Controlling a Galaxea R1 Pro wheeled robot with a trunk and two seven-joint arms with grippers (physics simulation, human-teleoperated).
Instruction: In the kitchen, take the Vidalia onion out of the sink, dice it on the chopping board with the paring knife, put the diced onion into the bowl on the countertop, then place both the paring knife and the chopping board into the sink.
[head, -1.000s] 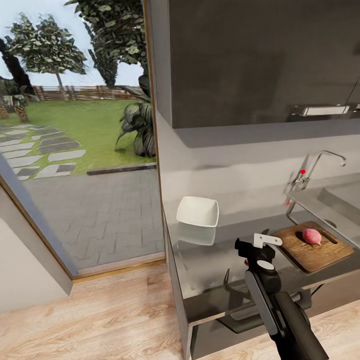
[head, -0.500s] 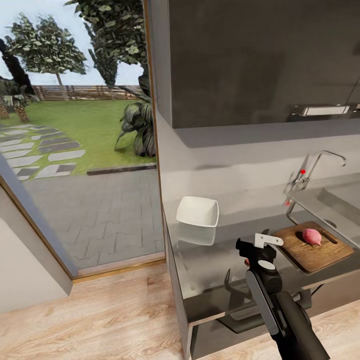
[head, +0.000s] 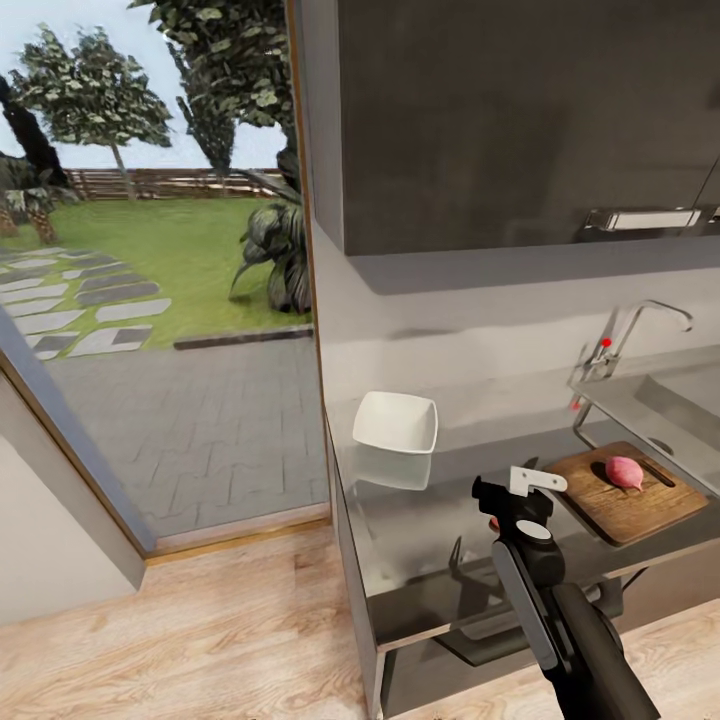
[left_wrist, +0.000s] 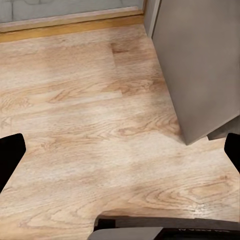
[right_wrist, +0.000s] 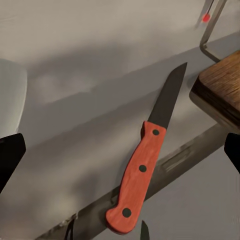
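The pinkish Vidalia onion (head: 624, 472) lies on the brown chopping board (head: 628, 496), which rests on the grey countertop (head: 440, 520) beside the sink (head: 690, 400). A white bowl (head: 396, 422) sits further left near the wall. My right gripper (head: 512, 497) hovers open above the paring knife (right_wrist: 149, 167). The knife lies flat between the spread fingers (right_wrist: 10, 155), dark blade pointing to the wall and red handle near the counter's front edge. A corner of the board (right_wrist: 222, 90) is just beside the blade. My left gripper (left_wrist: 120, 152) is open over wooden floor.
The chrome tap (head: 640, 325) with a red dot stands behind the board. Dark wall cabinets (head: 520, 120) hang overhead. Left of the counter end, a large window (head: 150, 250) looks onto a garden. A grey cabinet side (left_wrist: 200, 65) stands by the wooden floor (left_wrist: 90, 125).
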